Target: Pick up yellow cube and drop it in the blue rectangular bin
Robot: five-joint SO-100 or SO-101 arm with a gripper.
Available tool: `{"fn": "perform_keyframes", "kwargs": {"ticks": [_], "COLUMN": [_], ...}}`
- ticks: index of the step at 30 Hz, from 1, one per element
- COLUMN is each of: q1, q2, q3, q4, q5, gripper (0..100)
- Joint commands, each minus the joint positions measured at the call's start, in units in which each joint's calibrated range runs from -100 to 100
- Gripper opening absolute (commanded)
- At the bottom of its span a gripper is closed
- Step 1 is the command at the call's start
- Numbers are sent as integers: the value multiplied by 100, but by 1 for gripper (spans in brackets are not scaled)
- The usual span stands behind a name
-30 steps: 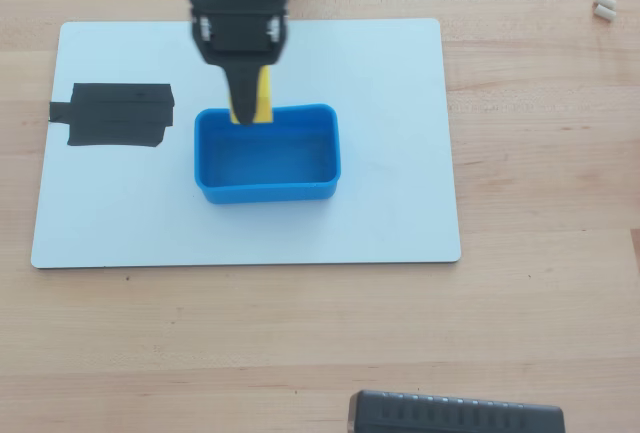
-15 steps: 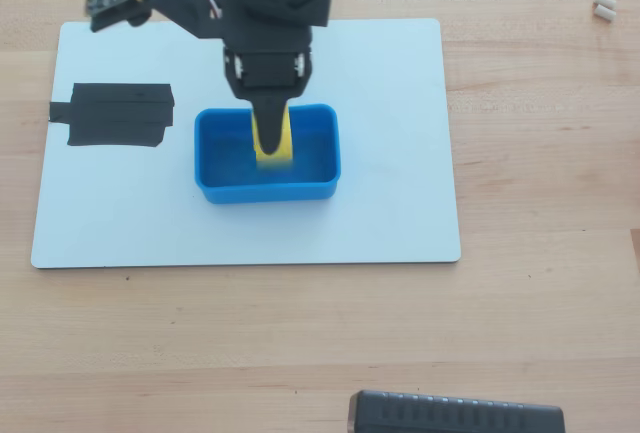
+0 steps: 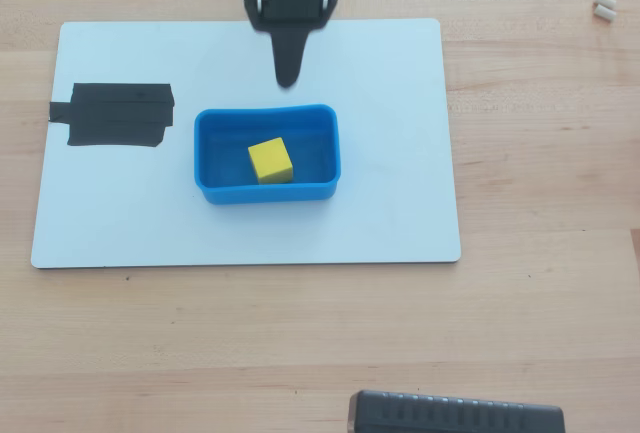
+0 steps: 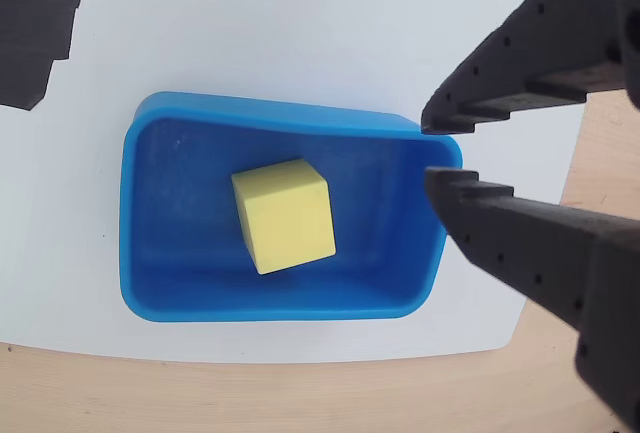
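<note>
The yellow cube (image 3: pixel 270 161) lies inside the blue rectangular bin (image 3: pixel 325 148) on the bin's floor, slightly left of its middle. The bin stands on a white board. In the wrist view the cube (image 4: pixel 283 215) sits in the middle of the bin (image 4: pixel 150 253). My black gripper (image 3: pixel 287 77) hangs above the board just behind the bin's far wall and holds nothing. In the wrist view the gripper (image 4: pixel 430 150) enters from the right, over the bin's right end, with its fingertips drawn together to a thin gap.
The white board (image 3: pixel 400 203) lies on a wooden table. A flat black tape patch (image 3: pixel 115 115) is stuck on the board left of the bin. A dark ridged object (image 3: pixel 455 415) sits at the table's front edge. Small white bits (image 3: pixel 604 5) lie at the far right.
</note>
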Motion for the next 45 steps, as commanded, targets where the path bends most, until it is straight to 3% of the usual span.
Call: {"fn": "perform_keyframes", "kwargs": {"ticks": [1,9,20,34,45], "q1": [78,-231,-411,-351,-316], "q2": [-1006,-3244,-5344,-6774,-6774], "q3": [623,3496,5769,6378,6378], "q4": [-77,-1142,-1646,-1192,-1192], "q5": [-44,-15,-44,-63,-93], "gripper": [0,0,0,0,0]}}
